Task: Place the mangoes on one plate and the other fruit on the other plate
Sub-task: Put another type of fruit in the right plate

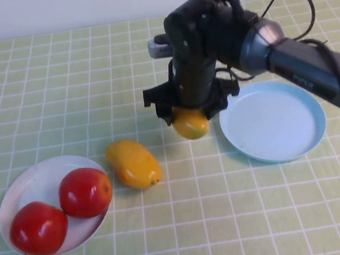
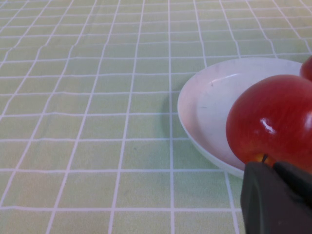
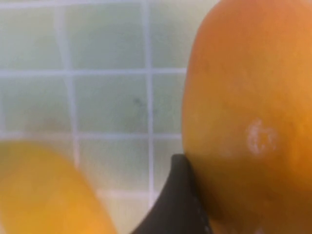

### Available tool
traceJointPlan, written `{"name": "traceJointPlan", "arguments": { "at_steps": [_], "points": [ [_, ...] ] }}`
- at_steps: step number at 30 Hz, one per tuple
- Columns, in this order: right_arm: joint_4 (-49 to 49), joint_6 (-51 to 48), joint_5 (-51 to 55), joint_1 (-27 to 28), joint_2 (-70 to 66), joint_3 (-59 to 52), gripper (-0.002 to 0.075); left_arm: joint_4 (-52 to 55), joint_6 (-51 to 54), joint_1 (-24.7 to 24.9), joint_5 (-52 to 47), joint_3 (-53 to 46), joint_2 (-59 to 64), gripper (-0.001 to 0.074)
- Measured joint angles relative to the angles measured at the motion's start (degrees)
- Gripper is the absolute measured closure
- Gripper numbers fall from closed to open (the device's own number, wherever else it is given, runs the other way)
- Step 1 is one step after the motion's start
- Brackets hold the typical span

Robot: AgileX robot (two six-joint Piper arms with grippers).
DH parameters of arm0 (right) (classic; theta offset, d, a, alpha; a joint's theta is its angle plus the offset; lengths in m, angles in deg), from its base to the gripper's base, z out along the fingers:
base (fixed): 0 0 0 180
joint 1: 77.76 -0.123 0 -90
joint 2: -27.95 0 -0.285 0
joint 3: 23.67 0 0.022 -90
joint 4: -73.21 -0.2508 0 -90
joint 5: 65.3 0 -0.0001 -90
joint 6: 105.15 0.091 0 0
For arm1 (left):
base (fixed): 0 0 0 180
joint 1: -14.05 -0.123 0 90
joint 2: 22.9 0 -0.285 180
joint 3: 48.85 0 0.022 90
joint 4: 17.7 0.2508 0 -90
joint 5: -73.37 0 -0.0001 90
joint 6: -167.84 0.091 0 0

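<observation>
My right gripper (image 1: 189, 116) is shut on a yellow-orange mango (image 1: 191, 124), just left of the light blue plate (image 1: 273, 120), which holds nothing. The right wrist view is filled by this mango (image 3: 248, 112) pressed against a dark finger (image 3: 178, 200). The second mango (image 1: 134, 164) lies on the cloth between the plates and shows blurred in that same view (image 3: 44, 195). Two red apples (image 1: 85, 191) (image 1: 38, 228) sit on the white plate (image 1: 15, 187). My left gripper (image 2: 280, 195) is shut and holds nothing, close to the nearer apple (image 2: 273, 119) on the white plate (image 2: 209, 102).
A green checked tablecloth (image 1: 56, 86) covers the whole table. The right arm (image 1: 300, 64) reaches in from the right, above the blue plate's far rim, with black cables looping over it. The left arm is out of the high view.
</observation>
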Motion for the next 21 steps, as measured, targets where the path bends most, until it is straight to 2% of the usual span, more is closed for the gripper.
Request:
{"name": "traceJointPlan", "arguments": {
  "at_steps": [5, 12, 21],
  "points": [
    [1.7, -8.0, 0.5, 0.8, 5.7, 0.1, 0.0201, 0.0, 0.0, 0.0, 0.0, 0.0, 0.0, 0.0734],
    [3.7, -9.3, 0.6, 4.0, 12.0, -4.4, 0.0202, 0.0, 0.0, 0.0, 0.0, 0.0, 0.0, 0.0735],
    [5.9, -10.9, -0.8, 4.6, 22.8, -25.6, 0.0202, 0.0, 0.0, 0.0, 0.0, 0.0, 0.0, 0.0735]
  ]
}}
